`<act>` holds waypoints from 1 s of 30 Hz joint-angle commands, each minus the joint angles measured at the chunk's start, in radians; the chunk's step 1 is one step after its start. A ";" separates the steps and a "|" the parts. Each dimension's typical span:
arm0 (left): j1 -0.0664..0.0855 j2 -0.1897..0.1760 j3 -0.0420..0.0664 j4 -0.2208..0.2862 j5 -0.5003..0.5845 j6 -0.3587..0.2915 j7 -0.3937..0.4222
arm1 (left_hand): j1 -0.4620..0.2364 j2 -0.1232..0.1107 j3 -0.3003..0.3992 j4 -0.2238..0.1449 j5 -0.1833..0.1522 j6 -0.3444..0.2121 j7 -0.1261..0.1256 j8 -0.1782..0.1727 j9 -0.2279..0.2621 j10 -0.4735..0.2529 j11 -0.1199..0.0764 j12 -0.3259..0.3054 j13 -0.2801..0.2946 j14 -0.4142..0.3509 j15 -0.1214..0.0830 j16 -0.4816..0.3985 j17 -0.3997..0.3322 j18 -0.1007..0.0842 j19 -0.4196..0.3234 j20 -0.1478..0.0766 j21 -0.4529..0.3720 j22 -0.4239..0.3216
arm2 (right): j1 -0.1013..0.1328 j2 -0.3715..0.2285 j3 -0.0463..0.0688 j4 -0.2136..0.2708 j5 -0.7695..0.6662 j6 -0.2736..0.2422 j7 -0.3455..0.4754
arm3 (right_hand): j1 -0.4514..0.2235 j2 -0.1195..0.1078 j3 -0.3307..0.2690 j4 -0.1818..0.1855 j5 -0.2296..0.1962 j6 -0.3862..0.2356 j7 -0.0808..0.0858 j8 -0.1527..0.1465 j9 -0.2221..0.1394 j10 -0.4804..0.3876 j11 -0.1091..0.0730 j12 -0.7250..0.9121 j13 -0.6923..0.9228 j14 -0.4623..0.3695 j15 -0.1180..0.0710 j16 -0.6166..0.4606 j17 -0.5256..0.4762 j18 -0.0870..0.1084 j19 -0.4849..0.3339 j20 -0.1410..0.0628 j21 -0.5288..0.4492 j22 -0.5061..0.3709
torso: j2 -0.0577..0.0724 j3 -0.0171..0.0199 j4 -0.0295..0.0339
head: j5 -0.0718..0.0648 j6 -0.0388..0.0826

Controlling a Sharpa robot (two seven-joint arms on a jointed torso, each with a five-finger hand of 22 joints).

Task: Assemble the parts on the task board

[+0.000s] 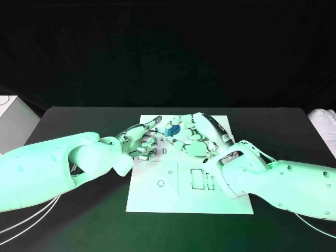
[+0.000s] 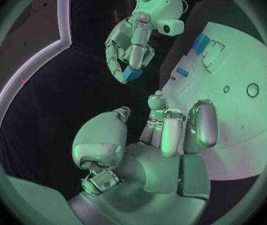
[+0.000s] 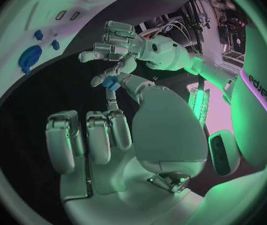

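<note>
Layout over the table

The task board is laid at the middle of the table. Above its far half the left hand and right hand are met, a part being pinched in the right hand's fingers.

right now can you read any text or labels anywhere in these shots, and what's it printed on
"sharpa", dark letters running sideways on the robot's white arm casing, seen in the right wrist view.
The task board bears only outlines and holes, no readable text.
Nothing else is legible.
</note>
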State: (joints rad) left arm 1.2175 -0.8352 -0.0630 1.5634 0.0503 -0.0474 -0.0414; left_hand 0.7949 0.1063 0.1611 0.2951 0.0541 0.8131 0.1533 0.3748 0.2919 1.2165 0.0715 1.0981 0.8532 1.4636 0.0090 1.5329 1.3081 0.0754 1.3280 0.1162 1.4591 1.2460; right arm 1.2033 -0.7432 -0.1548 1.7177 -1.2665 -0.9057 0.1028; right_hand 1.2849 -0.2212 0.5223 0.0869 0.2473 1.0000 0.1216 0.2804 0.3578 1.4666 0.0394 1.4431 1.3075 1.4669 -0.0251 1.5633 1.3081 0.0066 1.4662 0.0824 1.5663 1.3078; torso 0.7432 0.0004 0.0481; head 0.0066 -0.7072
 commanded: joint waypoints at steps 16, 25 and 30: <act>0.000 0.001 0.001 0.009 0.061 0.132 0.038 | -0.047 0.096 -0.073 0.001 -0.002 0.079 -0.012 -0.001 0.011 0.043 -0.009 0.037 0.049 0.098 -0.007 0.027 0.239 -0.013 0.030 -0.007 0.018 0.036 | -0.001 0.013 0.001 -0.021 0.004 -0.016 0.023 | 0.011 0.001 0.000 -0.007 0.001 -0.003 -0.002 0.001 0.001 0.021 -0.001 0.006 0.168 0.102 -0.005 0.004 0.254 -0.007 0.105 -0.007 0.004 0.263 | -0.001 0.0015 -0.0002 | -0.010 -0.004; 0.000 0.001 0.002 0.011 0.075 0.162 0.069 | -0.051 0.128 -0.094 0.001 -0.002 0.107 -0.020 0.001 0.016 0.061 -0.017 0.047 0.068 0.104 -0.013 0.035 0.256 -0.018 0.047 -0.011 0.026 0.058 | -0.001 0.020 0.000 -0.032 0.004 -0.009 0.022 | 0.013 0.001 0.001 -0.009 0.002 -0.003 -0.001 0.001 0.001 0.021 -0.001 0.006 0.168 0.102 -0.005 0.004 0.254 -0.007 0.105 -0.007 0.004 0.263 | 0.000 0.0022 0.0001 | -0.009 -0.006; 0.000 0.001 0.002 0.011 0.084 0.172 0.080 | -0.052 0.134 -0.098 0.001 -0.002 0.109 -0.021 0.000 0.017 0.066 -0.018 0.049 0.073 0.105 -0.015 0.036 0.258 -0.019 0.050 -0.012 0.028 0.063 | -0.002 0.024 0.000 -0.036 0.005 -0.007 0.022 | 0.013 0.001 0.001 -0.009 0.002 -0.003 -0.001 0.001 0.001 0.021 -0.001 0.006 0.168 0.102 -0.005 0.004 0.254 -0.007 0.105 -0.007 0.004 0.263 | -0.001 0.0017 0.0006 | -0.008 -0.007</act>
State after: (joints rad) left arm 1.2167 -0.8352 -0.0627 1.5714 0.1137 0.0813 0.0050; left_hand 0.7443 0.2311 0.0689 0.2966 0.0541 0.9173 0.1322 0.3710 0.3072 1.2762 0.0537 1.1415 0.9254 1.4633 0.0019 1.5652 1.3079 0.0755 1.3689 0.1040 1.4830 1.3079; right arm 1.2033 -0.7191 -0.1542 1.6841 -1.2602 -0.9130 0.1155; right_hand 1.2848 -0.2213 0.5261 0.0831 0.2472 0.9980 0.1234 0.2764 0.3570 1.4666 0.0394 1.4431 1.3074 1.4669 -0.0250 1.5633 1.3077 0.0066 1.4662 0.0824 1.5663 1.3074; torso 0.7429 0.0023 0.0482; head -0.0018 -0.7130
